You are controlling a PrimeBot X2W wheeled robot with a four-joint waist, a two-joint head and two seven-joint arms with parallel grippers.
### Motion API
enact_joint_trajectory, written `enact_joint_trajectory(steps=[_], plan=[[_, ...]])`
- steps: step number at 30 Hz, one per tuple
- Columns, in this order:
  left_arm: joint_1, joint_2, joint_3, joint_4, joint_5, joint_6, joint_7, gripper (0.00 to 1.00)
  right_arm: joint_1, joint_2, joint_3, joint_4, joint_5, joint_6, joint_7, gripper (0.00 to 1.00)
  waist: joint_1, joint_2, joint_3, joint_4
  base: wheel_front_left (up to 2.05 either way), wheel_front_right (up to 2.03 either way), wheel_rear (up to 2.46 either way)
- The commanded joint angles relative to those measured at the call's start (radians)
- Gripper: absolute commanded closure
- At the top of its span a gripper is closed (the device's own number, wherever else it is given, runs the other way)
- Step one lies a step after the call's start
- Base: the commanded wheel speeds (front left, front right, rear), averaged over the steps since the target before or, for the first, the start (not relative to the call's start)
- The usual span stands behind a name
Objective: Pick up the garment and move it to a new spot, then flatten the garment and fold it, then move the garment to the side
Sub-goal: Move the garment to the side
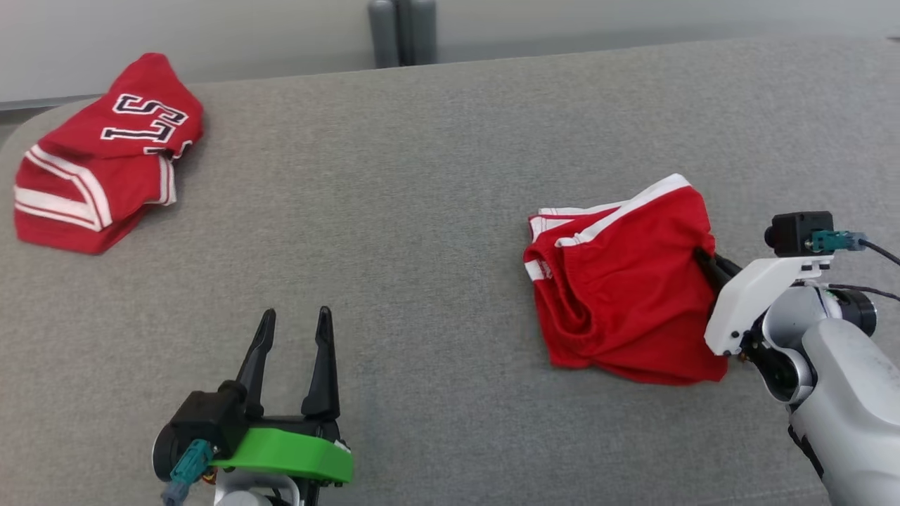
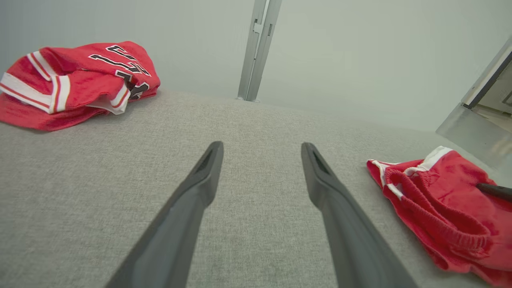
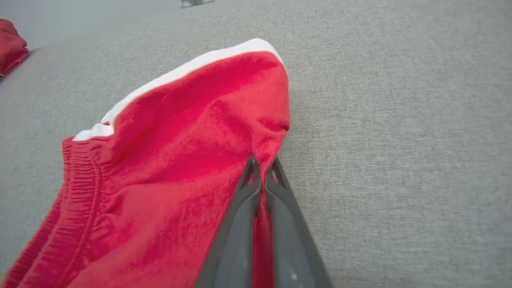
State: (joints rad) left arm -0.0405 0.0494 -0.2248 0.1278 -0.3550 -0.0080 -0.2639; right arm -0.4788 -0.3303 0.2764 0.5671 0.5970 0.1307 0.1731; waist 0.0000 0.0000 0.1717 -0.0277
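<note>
The red shorts [image 1: 619,295] are seen crumpled on the right part of the grey cloth-covered surface [image 1: 422,211]. A small pinch of fabric at their right edge is clamped between the closed fingers of the right gripper [image 3: 262,168]. The left gripper [image 1: 295,320] is held low over bare surface with its fingers spread wide and nothing between them, well apart from the shorts. Because only a thin fold near the edge is caught, it is judged that the cloth could be pulled out of the grip on lifting. A single layer might also be raised alone, so that the rest is dragged and bunched further. A second red garment [image 1: 105,154] is lying at the far left corner, and a spot chosen too near it could leave the two tangled.
</note>
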Motion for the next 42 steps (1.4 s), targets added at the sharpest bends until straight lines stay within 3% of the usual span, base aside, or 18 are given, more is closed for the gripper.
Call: enact_joint_trajectory(steps=[1,10,17,29,42], plan=[[-0.025,0.002,0.001,-0.003,0.021,-0.007,0.0,0.0,-0.023,-0.002,-0.007,0.006,-0.005,0.0,-0.015,1.0,0.0,0.0,0.058,-0.122,0.0,0.0,0.0],[-0.09,0.031,-0.015,0.008,0.083,-0.03,0.0,0.0,-0.098,0.039,-0.015,0.055,0.002,0.0,-0.109,1.0,0.0,0.0,0.146,-0.363,0.0,0.0,0.0],[-0.116,0.06,-0.017,-0.013,0.093,-0.025,0.022,0.0,-0.16,0.077,0.029,0.11,-0.022,0.0,-0.17,1.0,0.0,0.0,0.185,-0.437,0.0,0.0,0.0],[-0.146,0.098,0.009,-0.099,0.103,0.006,0.051,0.0,-0.371,0.044,0.116,0.268,-0.107,0.0,-0.282,1.0,0.0,0.0,0.255,-0.354,0.0,0.0,0.0],[-0.166,0.122,0.0,-0.251,0.114,0.019,0.096,0.0,-0.597,-0.121,0.081,0.485,-0.131,0.0,-0.359,1.0,0.0,0.0,0.356,-0.228,0.0,0.0,0.0]])
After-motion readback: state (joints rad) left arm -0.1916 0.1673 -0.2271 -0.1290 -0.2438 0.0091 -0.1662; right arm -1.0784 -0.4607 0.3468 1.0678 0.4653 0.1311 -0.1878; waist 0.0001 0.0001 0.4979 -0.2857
